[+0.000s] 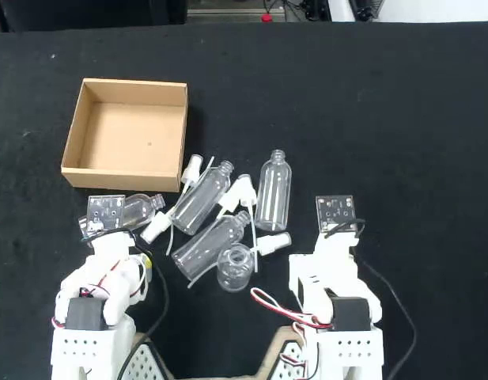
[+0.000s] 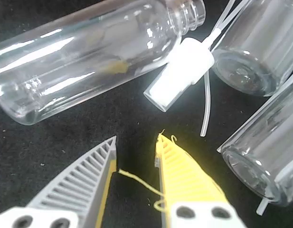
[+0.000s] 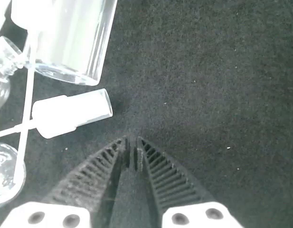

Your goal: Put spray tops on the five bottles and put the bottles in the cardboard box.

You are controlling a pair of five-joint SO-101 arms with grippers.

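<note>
**Student:** How do the grippers stand?

**Instructor:** The left gripper point(image 2: 137, 138) is released. Its grey and yellow fingers stand apart over the black surface point(image 1: 386, 119) and grasp no object. A yellow thread point(image 2: 137, 179) crosses the gap. The right gripper point(image 3: 132, 140) is clenched, with its black fingertips almost meeting and nothing held between them.

**Student:** What lies closest to each?

**Instructor:** Just beyond the left gripper lies a white spray top point(image 2: 179, 73) with a thin dip tube. Beside it is a clear bottle point(image 2: 84, 57) on its side, its threaded neck uncapped. Just beyond the right gripper and to its left lies a second spray top point(image 3: 72, 114), next to the flat base of a second bottle point(image 3: 75, 42).

**Student:** And the containers?

**Instructor:** The five bottles point(image 1: 202, 198) are transparent, and the dark surface shows through their walls. Four lie on their sides. The fifth bottle point(image 1: 234, 267) turns its open mouth towards the high camera; whether it stands upright or leans I cannot tell. All five are on the surface, one just beyond the left gripper and the rest clustered between the two arms, with white spray tops scattered among them.

The cardboard box point(image 1: 121, 179) sits at the far left, top open and plain brown floor in full view. Every bottle is outside it. One far spray top point(image 1: 192, 169) lies just beside its near right corner.
</note>
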